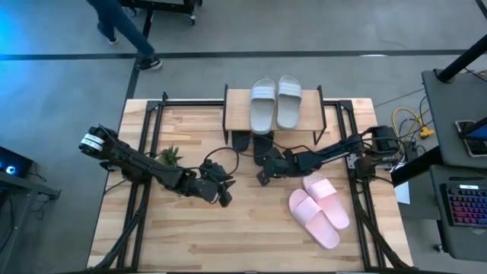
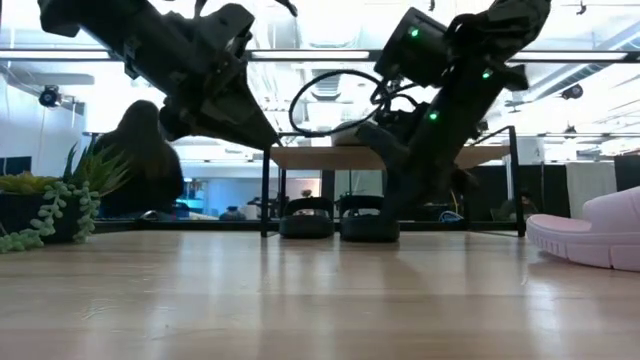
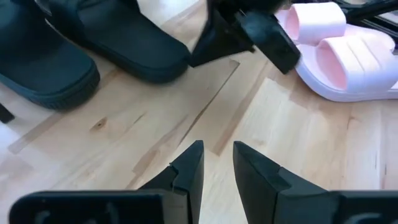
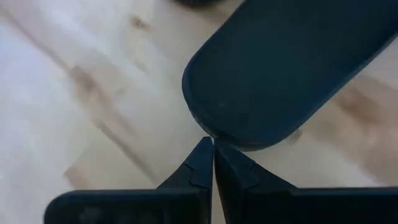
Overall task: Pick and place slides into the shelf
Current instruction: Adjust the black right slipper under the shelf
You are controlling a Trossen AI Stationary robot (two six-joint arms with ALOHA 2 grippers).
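Observation:
The shelf (image 1: 310,114) stands at the table's far middle, with two grey slides (image 1: 275,103) lying flat on its top board. Two black slides (image 2: 338,218) sit side by side on the table under the shelf (image 2: 300,157), partly hidden in the high view. Two pink slides (image 1: 319,207) lie on the table toward the near right. My right gripper (image 4: 212,146) is shut, with its tips at the near end of one black slide (image 4: 286,68). My left gripper (image 3: 217,155) is slightly open over bare wood, nearer than the black slides (image 3: 124,43). My right gripper's shut fingertips meet the rounded end of the black slide's sole (image 4: 214,132), at its edge. The fingers come slanting down from the table's right. The slide lies flat on the table.
A small potted plant (image 1: 169,156) stands on the table's left part beside my left arm. Black cables loop between the two arms near the shelf (image 1: 221,156). A person walks in the room behind the table (image 2: 140,160). Bare wood stretches along the near edge (image 1: 228,243).

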